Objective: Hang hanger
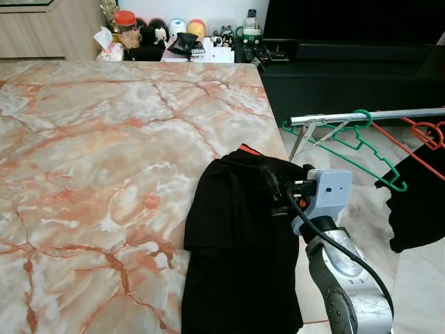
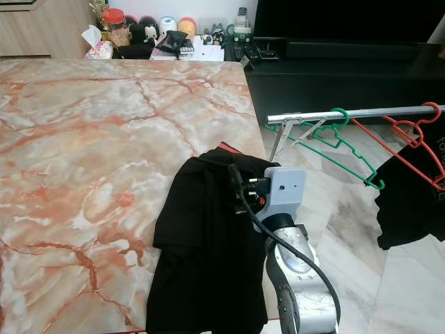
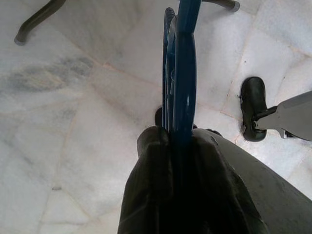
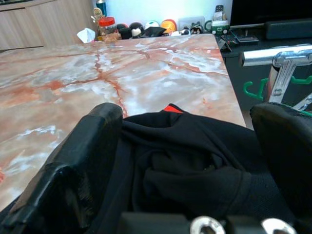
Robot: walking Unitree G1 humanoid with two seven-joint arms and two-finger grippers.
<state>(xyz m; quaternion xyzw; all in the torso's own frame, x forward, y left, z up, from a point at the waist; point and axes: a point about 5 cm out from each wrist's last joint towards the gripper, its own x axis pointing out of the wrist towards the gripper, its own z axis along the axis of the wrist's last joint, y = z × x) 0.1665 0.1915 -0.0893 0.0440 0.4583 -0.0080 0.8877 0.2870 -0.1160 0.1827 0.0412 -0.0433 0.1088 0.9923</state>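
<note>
Fingers [image 4: 83, 165] of my right gripper [image 4: 195, 161] spread wide, straddling the black garment [image 1: 236, 243] on the marble table [image 1: 104, 153], ready to grasp. Left gripper [image 3: 178, 146] clamps blue hanger [image 3: 181, 63] over the floor, awaiting rail [image 1: 368, 116].

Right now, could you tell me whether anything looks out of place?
Yes: a crumpled black garment lies on the marble table's edge, part hanging over, instead of on the silver rail beside it.
</note>
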